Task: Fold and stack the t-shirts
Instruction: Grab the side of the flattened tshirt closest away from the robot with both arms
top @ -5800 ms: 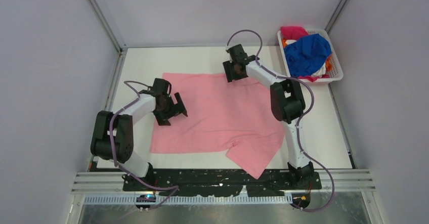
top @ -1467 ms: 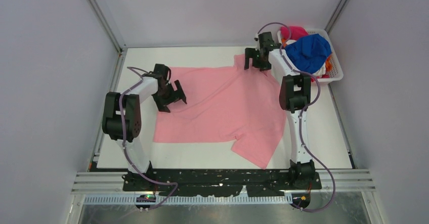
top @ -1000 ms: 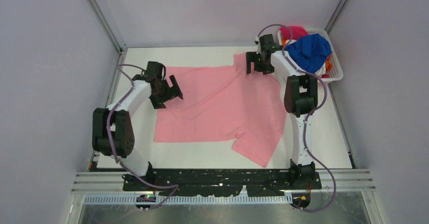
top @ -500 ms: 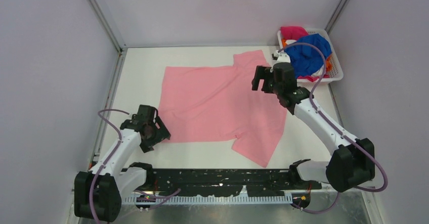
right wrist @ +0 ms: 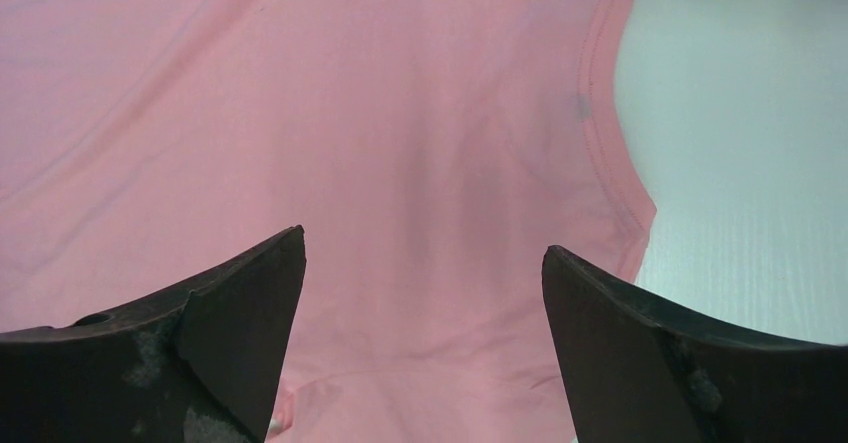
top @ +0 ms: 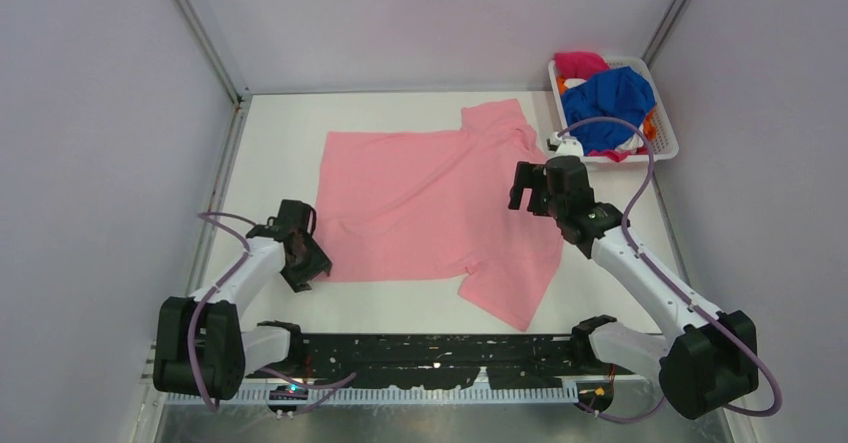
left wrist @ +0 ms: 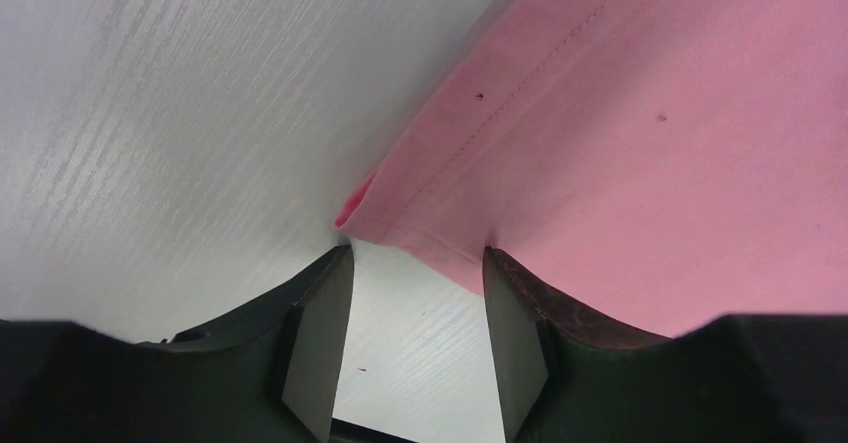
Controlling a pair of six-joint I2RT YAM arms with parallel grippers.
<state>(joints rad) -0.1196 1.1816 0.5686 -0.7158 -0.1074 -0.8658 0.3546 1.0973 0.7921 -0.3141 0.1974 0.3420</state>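
Note:
The light pink t-shirt point(top: 430, 203) lies spread flat on the white table point(top: 280, 133), one sleeve toward the near edge and one toward the far right. My left gripper point(top: 308, 273) is open at the shirt's near-left corner. In the left wrist view the hem corner point(left wrist: 352, 213) lies just at its fingertips point(left wrist: 320, 293), not pinched. My right gripper point(top: 522, 191) is open and empty above the shirt's right side. The right wrist view shows pink cloth point(right wrist: 400, 113) between wide-apart jaws. Royal blue point(top: 610, 103), magenta point(top: 580, 63), orange point(top: 652, 123) and white point(top: 630, 143) shirts are piled in the basket.
The white mesh basket point(top: 668, 148) stands at the far right corner, close to the shirt's far sleeve. Grey walls and metal frame posts enclose the table on three sides. Bare table point(right wrist: 740, 163) shows right of the shirt's neckline in the right wrist view.
The right gripper let go of the shirt's far edge and both swung back toward me. In the last half second the left gripper closed in on the near-left corner and the right moved nearer.

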